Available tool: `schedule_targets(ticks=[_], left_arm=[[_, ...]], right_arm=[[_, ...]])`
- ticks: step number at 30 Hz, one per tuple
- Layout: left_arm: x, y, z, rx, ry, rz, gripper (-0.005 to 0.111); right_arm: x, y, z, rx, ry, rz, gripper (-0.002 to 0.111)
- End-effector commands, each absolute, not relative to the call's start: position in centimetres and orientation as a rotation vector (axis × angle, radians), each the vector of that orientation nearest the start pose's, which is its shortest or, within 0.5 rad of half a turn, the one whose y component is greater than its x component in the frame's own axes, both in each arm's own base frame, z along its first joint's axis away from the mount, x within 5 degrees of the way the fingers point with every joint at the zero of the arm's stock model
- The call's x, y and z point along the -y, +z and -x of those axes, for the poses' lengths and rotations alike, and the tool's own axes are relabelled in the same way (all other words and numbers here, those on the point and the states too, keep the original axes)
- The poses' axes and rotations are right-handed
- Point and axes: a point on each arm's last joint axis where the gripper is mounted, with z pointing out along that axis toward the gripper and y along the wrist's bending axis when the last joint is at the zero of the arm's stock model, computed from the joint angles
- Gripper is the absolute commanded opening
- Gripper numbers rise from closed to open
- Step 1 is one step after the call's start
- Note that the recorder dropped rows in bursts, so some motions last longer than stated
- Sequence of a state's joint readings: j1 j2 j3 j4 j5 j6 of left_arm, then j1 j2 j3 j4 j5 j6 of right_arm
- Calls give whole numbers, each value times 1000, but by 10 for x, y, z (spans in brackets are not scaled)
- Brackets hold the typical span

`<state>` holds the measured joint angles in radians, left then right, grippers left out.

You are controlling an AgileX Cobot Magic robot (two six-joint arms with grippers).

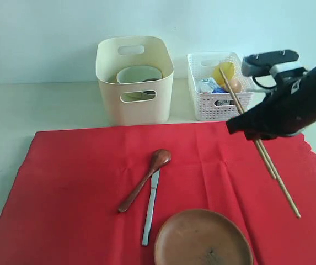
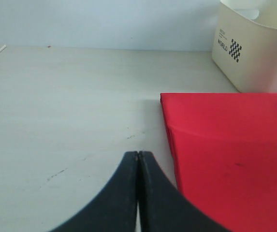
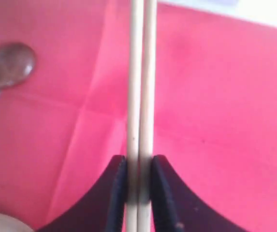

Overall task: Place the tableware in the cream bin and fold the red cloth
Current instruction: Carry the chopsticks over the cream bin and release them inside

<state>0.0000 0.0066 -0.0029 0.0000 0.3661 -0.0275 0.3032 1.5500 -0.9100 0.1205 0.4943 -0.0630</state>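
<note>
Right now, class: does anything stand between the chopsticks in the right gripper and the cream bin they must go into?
Nothing visible does. The right gripper holds the chopsticks above the red cloth; the cream bin is open-topped, a bowl inside. The white basket stands beside it.

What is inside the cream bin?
A pale bowl sits inside the bin. Its walls hide whatever lies under the bowl.
</note>
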Motion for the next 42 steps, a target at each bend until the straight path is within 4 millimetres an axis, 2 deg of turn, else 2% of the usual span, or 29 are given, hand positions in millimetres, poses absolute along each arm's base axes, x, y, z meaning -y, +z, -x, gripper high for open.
schedule_targets(ticks=[1, 7, 12, 17, 21, 26, 34, 42], left_arm=[[0, 181, -53, -1837, -17, 21, 0], [0, 181, -53, -1837, -17, 21, 0], [0, 181, -53, -1837, -17, 21, 0], [0, 181, -53, -1837, -17, 21, 0], [0, 181, -53, -1837, -17, 21, 0], [0, 181, -53, -1837, -17, 21, 0], [0, 181, -53, -1837, -17, 21, 0], [0, 181, -53, -1837, -17, 21, 0]], right_arm=[[-106, 253, -292, -2424, 331, 415, 0], [-126, 291, -304, -2202, 538, 501, 0], [-135, 318, -320, -2007, 625, 463, 0], [-148, 333, -347, -1831, 636, 549, 0], [-166, 338, -374, -1675, 753, 595, 0], [-187, 319, -404, -1531, 748, 821, 0], [-205, 282, -445, -1425, 725, 969, 0], [-218, 261, -472, -1322, 710, 1044, 0]])
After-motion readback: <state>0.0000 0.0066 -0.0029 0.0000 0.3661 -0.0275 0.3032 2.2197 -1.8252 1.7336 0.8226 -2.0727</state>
